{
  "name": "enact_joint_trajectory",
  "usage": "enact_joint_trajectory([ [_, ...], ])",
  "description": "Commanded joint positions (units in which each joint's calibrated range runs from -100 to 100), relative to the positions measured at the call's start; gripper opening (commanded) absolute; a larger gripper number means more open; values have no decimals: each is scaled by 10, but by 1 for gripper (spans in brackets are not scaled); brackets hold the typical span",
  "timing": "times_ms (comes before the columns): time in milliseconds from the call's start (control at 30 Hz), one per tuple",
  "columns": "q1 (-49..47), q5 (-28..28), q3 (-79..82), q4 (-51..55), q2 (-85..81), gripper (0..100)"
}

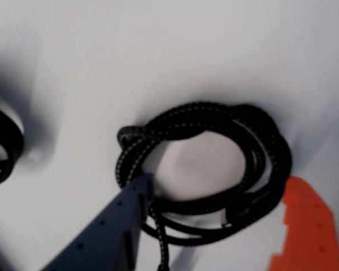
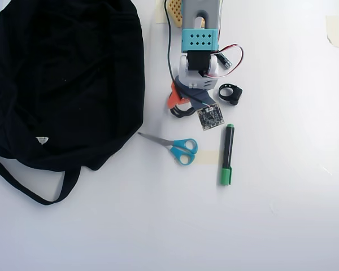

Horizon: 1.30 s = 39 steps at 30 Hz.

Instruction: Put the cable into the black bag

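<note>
Just 1 cable (image 1: 214, 164), 1 black bag (image 2: 62, 79), gripper (image 1: 214, 209) astride coil

Blue-handled scissors (image 2: 178, 148) lie on the white table (image 2: 282, 214), a green marker (image 2: 227, 154) just right of them, a small black ring-shaped clip (image 2: 230, 93) above the marker

The cable (image 1: 214, 169) lies flat on the white tabletop (image 1: 158, 56) right under my wrist camera, a thin black braided cord with pale flecks, wound in a loose round coil of several turns, one stray end trailing toward the lower edge. From overhead only a sliver of it (image 2: 183, 112) shows beneath me. The black bag (image 2: 62, 79), big, soft and slumped, lies well apart at left, its white tag (image 2: 41, 140) near the lower hem and its thin strap (image 2: 22, 186) looping below.
</note>
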Motion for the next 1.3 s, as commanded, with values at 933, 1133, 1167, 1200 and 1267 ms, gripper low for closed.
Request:
enact_joint_trajectory([
  [933,10,3,16,-7,-11,39],
  [1133,7,3,15,-8,-6,39],
  [1167,7,3,15,-11,-6,39],
  [1200,7,3,15,-16,-6,39],
  [1267,6,3,15,-21,-5,39],
])
